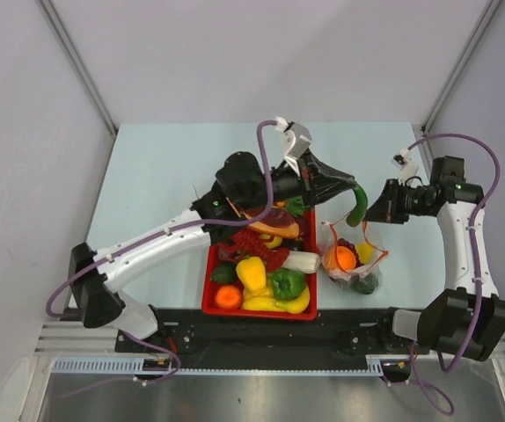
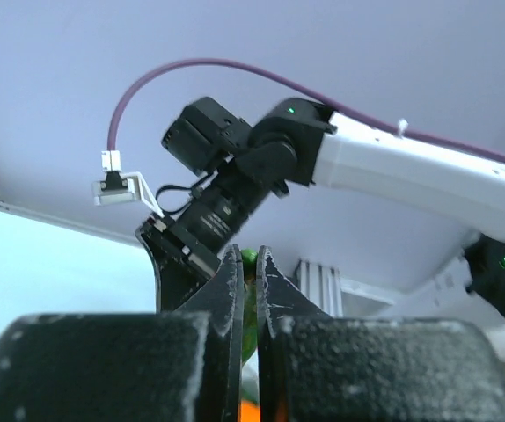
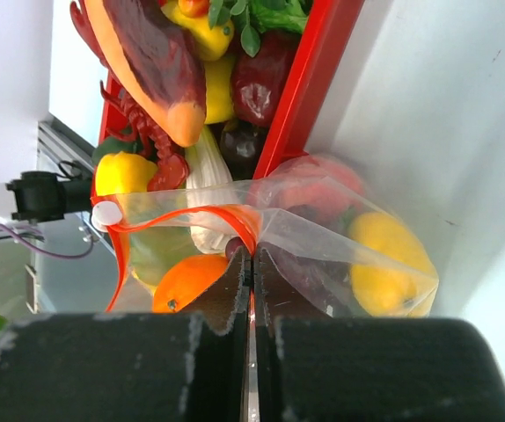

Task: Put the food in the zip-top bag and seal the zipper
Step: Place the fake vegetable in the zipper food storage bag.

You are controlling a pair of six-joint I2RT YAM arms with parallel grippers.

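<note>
Over on the left, the left arm stretches across the pale bench point(image 1: 164, 167) and passes above a red tray point(image 1: 207, 283) heaped with toys, among them a red lobster point(image 1: 257, 242) and a yellow pepper point(image 1: 251, 272). The left tool point(image 1: 349, 187) sits past the tray's far right corner. Its fingers are pinched together on the top end of a curved green piece point(image 1: 358, 206), which hangs down over the mouth of the bag point(image 1: 358, 269).

The clear bag lies on the bench just beside the tray's right wall. I can see an orange point(image 1: 344, 258), a lemon point(image 1: 364, 252) and a dark green piece point(image 1: 367, 283) inside it already, plus something pinkish-red and something dark purple in the right wrist view. Its zipper point(image 3: 182, 215) is not sealed: the orange-red strip bows open, with a small white slider point(image 3: 106, 214) at one end.

On the right, the right tool point(image 3: 251, 264) is clamped tight on the bag's rim at that strip, lifting that side of the mouth off the bench.
</note>
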